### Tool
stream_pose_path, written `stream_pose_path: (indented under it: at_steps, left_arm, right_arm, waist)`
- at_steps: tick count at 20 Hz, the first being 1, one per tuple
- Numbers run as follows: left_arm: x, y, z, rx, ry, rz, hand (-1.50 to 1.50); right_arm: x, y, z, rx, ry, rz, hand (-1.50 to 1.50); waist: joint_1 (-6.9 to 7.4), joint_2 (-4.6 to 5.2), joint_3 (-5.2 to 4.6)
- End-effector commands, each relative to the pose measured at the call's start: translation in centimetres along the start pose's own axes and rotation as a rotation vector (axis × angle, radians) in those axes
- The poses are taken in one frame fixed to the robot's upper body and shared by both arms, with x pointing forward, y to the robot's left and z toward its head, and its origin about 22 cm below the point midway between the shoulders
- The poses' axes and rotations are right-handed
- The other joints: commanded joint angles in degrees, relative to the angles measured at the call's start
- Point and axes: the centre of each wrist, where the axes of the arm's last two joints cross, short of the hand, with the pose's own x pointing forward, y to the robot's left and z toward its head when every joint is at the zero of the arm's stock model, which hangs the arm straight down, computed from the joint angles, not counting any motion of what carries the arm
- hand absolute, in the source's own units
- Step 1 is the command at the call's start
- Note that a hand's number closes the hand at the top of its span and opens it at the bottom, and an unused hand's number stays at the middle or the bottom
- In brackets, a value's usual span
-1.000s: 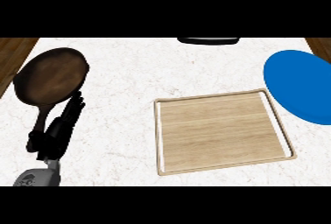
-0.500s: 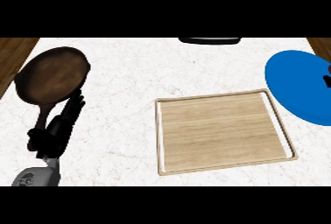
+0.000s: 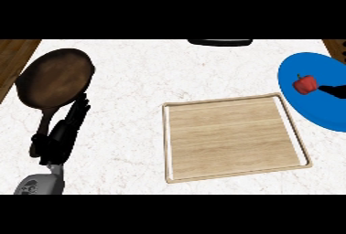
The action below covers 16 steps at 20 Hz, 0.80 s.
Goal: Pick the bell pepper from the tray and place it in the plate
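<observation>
While left hand (image 3: 59, 137) rests open beside pan (image 3: 54, 77), tray (image 3: 233, 137) sits bare. Pepper (image 3: 305, 83) over blue plate (image 3: 317, 98), right fingers (image 3: 332, 91) touching it; whether pinched, we cannot tell. We judge pepper light, slick, firm: hold at body sides.

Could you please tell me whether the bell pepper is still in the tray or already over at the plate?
Out of the tray. The red bell pepper shows over the blue plate, and the wooden tray holds nothing. Whether it rests on the plate cannot be told.
</observation>
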Motion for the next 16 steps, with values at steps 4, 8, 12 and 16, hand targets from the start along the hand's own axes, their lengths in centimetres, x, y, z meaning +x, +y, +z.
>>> stream_pose_path:
  at_steps: [4,8,12,16]
  left_arm:
    - [-0.4,-0.2,0.4,-0.002,0.000,0.011,0.00]
    - [0.0,-0.1,0.3,-0.009,0.003,-0.002,0.00]
    - [-0.1,0.1,-0.7,0.018,-0.013,0.011,0.00]
    - [-0.5,0.1,0.4,0.008,-0.007,0.008,0.00]
  right_arm:
    - [-0.8,-1.3,0.6,-0.156,0.015,-0.281,-1.50]
    - [-2.7,-4.0,2.4,-0.171,0.015,-0.475,-1.50]
    - [-5.2,-8.8,5.7,-0.194,-0.010,-0.529,-1.50]
    - [-7.6,-10.3,8.9,-0.188,-0.027,-0.523,-1.50]
  waist:
    - [0.41,0.39,0.12]
    - [-0.29,0.13,0.15]
    - [-0.92,0.62,0.26]
    - [-0.40,0.59,0.36]
